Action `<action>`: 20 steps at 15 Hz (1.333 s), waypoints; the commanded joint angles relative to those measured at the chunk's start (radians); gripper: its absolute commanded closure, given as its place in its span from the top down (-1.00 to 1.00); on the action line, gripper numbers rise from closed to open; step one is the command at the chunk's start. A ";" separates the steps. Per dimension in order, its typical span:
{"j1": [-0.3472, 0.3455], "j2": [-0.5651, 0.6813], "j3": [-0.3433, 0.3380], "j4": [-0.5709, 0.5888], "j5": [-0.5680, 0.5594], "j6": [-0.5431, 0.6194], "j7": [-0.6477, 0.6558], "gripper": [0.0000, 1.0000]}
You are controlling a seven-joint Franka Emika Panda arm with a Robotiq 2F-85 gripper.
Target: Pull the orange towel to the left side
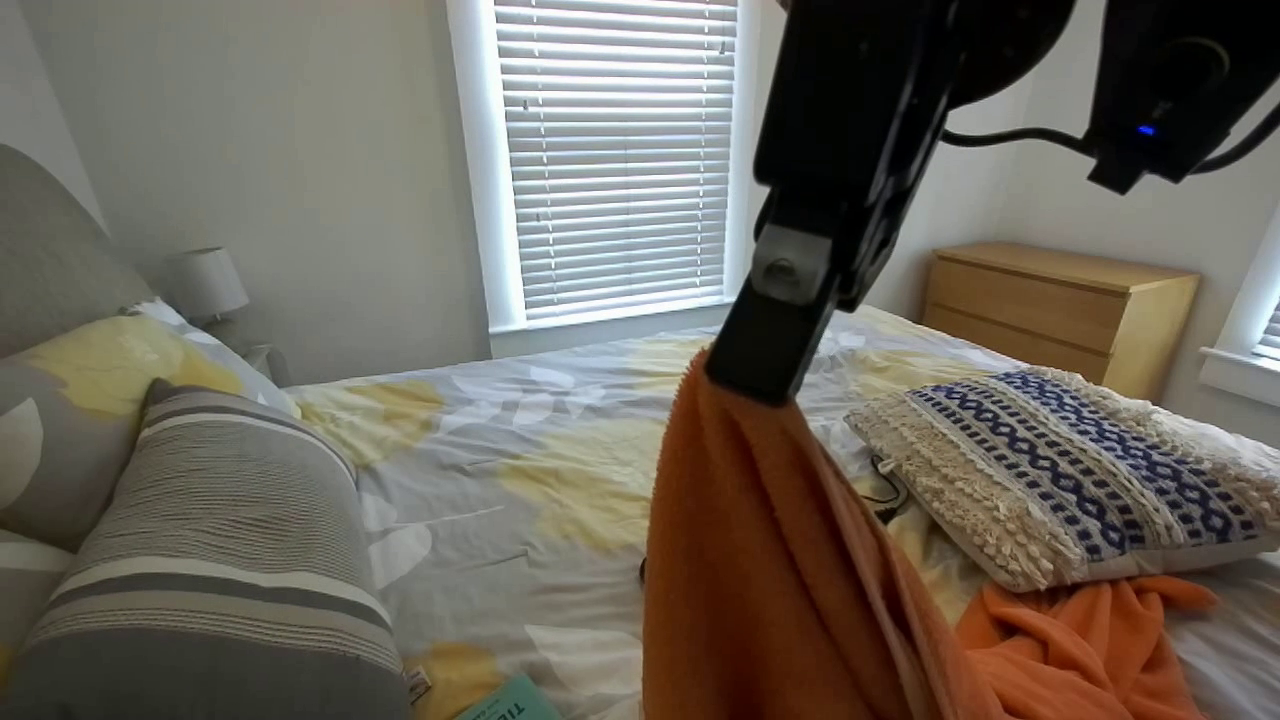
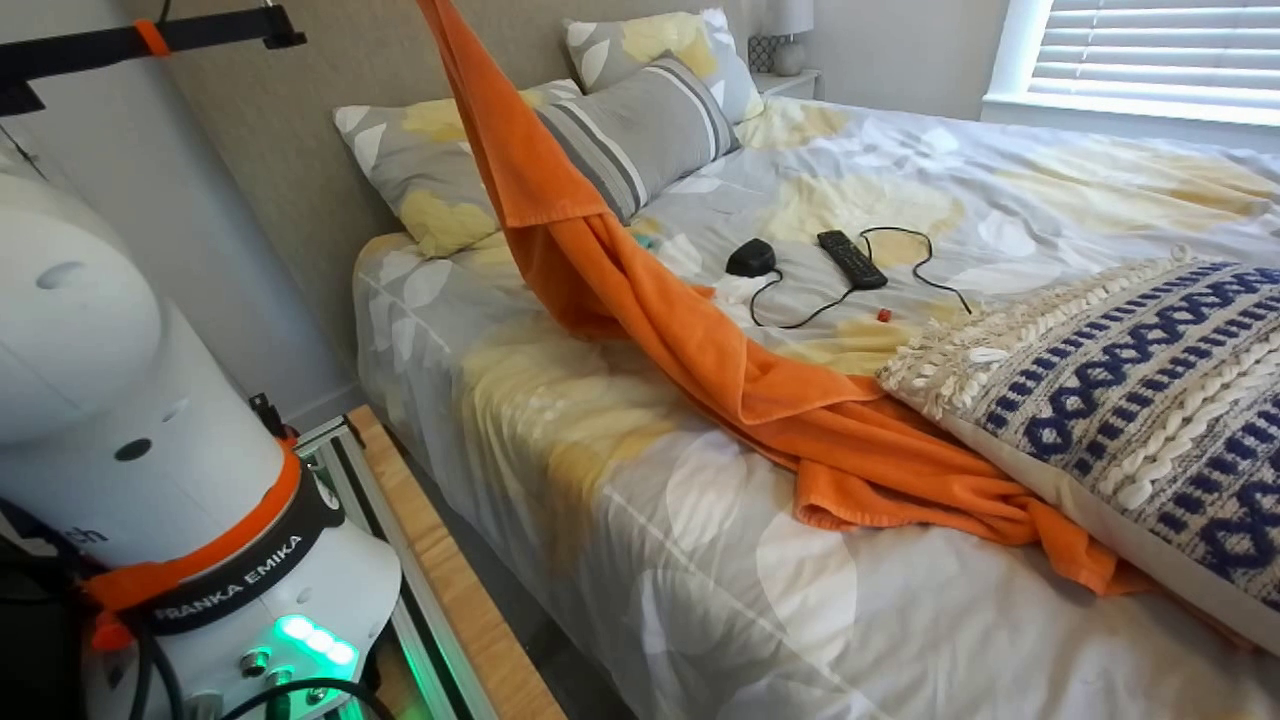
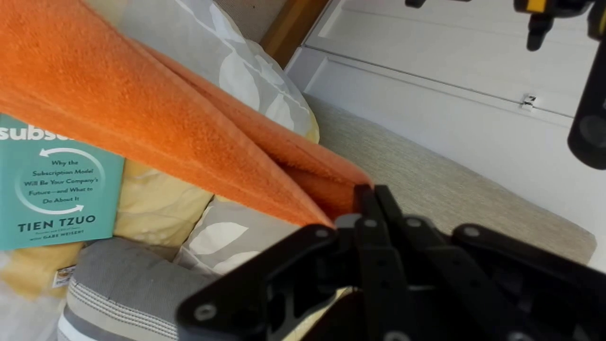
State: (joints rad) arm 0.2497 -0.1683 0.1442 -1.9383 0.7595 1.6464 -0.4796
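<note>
The orange towel (image 1: 760,560) hangs from my gripper (image 1: 757,385) in an exterior view. The fingers are shut on a corner of it, well above the bed. In another exterior view the towel (image 2: 640,290) rises as a twisted band from the bed to the top edge; my gripper is out of view there. Its lower end lies on the bed, partly hidden under the patterned cushion (image 2: 1120,400). In the wrist view the towel (image 3: 156,118) runs taut from the upper left to the closed fingertips (image 3: 371,189).
A striped pillow (image 1: 220,560) and floral pillows (image 2: 430,180) lie by the headboard (image 2: 300,90). A teal book (image 3: 61,189) lies near them. A remote (image 2: 850,260) and a black adapter with cable (image 2: 750,258) lie on the bed (image 2: 640,560).
</note>
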 commanded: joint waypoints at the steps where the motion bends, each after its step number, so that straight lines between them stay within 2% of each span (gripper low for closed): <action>1: -0.011 0.046 0.007 0.026 0.019 -0.020 -0.041 -0.99; 5: 0.001 0.180 0.025 0.083 0.039 -0.018 -0.205 -0.99; 8: -0.001 0.295 0.053 0.156 0.013 -0.013 -0.287 -0.99; 13: 0.000 0.429 0.074 0.294 -0.164 0.006 -0.301 -0.99; 15: -0.005 0.470 0.086 0.337 -0.195 0.002 -0.310 -0.99; 16: -0.006 0.485 0.091 0.354 -0.207 0.010 -0.317 -0.45; 17: -0.007 0.499 0.097 0.368 -0.213 0.004 -0.325 -0.43; 20: -0.016 0.502 0.113 0.387 -0.204 -0.014 -0.339 0.01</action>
State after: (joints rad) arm 0.2495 0.3109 0.2276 -1.5953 0.5763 1.6508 -0.7998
